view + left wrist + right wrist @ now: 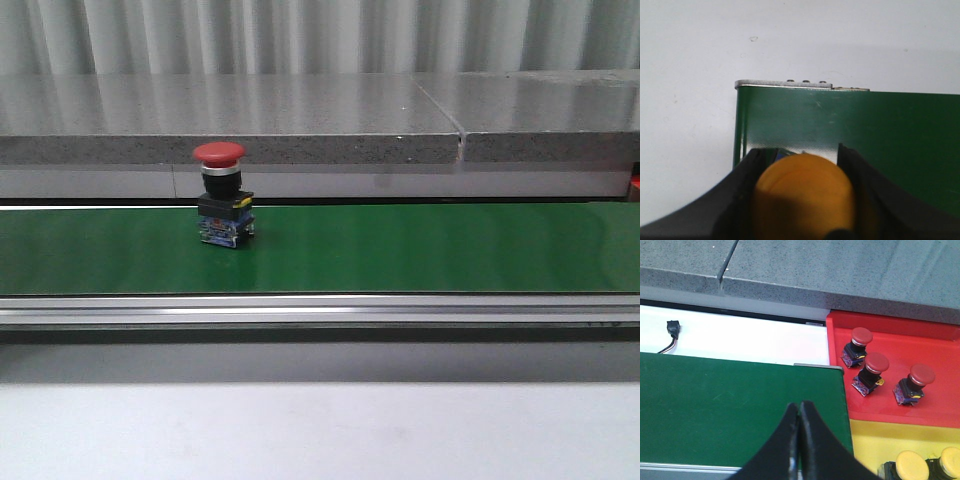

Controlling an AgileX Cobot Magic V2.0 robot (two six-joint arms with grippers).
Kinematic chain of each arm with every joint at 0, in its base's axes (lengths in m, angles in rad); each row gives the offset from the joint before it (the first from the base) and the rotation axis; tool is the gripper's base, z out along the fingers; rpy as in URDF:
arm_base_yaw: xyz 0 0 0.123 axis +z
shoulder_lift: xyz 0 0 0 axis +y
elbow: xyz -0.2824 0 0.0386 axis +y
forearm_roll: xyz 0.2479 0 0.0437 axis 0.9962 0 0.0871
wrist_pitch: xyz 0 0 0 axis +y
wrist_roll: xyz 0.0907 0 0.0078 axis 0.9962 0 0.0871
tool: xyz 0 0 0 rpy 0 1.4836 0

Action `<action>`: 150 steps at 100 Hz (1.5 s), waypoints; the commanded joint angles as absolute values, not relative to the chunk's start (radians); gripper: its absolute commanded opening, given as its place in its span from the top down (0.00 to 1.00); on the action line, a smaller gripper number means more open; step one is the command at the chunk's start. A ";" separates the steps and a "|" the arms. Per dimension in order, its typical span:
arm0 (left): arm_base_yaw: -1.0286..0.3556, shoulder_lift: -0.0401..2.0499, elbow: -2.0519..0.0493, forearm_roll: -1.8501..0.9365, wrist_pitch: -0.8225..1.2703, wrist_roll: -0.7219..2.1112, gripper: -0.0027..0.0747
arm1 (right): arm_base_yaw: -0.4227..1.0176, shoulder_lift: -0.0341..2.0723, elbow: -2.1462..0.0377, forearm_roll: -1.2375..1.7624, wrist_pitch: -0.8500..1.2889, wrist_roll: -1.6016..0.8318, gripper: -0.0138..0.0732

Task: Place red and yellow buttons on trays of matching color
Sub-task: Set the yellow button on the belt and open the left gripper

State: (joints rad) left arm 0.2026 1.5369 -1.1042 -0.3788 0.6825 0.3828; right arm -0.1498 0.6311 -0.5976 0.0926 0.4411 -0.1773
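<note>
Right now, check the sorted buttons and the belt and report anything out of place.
Nothing stands out. Three red buttons stand upright in the red tray, yellow ones sit in the yellow tray, and one red button stands upright on the green belt. The left tool holds a yellow button.

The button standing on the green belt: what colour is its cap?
Red cap, clearest in the front view.

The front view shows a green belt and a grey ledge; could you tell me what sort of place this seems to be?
Probably an industrial sorting cell or lab mock-up of one. A green conveyor belt carries a red button, and beside its end sit a red tray and a yellow tray holding sorted buttons.
</note>
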 commanded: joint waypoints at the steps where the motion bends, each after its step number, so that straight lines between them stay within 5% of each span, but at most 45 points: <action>1: 0.196 1.518 -1.130 -0.393 0.630 0.384 0.99 | -0.151 0.630 -0.624 0.092 0.365 -0.183 0.92; 87: 0.196 1.602 -1.130 -0.387 0.668 0.384 0.97 | -0.151 0.630 -0.624 0.092 0.365 -0.183 0.92; 99: 0.196 1.602 -1.130 -0.391 0.677 0.384 0.80 | -0.151 0.630 -0.624 0.092 0.365 -0.183 0.92; 118: 0.196 1.574 -1.132 -0.395 0.688 0.384 0.23 | -0.151 0.630 -0.624 0.092 0.365 -0.183 0.92; 125: 0.196 1.555 -1.132 -0.410 0.688 0.384 0.10 | -0.151 0.630 -0.624 0.092 0.365 -0.183 0.92; 150: 0.181 1.451 -1.132 -0.422 0.697 0.384 0.07 | -0.151 0.630 -0.624 0.092 0.365 -0.183 0.92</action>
State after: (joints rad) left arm 0.1948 1.5302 -1.1042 -0.3913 0.7163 0.3844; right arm -0.1498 0.6311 -0.5976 0.0926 0.4411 -0.1773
